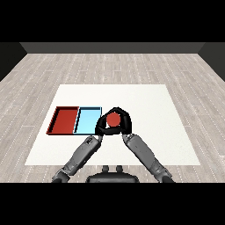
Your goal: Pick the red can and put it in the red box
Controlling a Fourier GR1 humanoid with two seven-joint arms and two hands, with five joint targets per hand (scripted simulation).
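Observation:
The red can (114, 119) stands just right of the light blue tray (87, 120), and only its round top shows. My right hand (125, 123) curls round it from the right and far side. My left hand (102, 126) presses in from the left, its fingers curved against the can's near left side. The red tray (64, 120) lies at the far left, beside the blue one, with nothing in it.
The two trays sit side by side on the white table (149, 105), left of centre. Both forearms come in from below and meet at the can. Grey plank floor surrounds the table.

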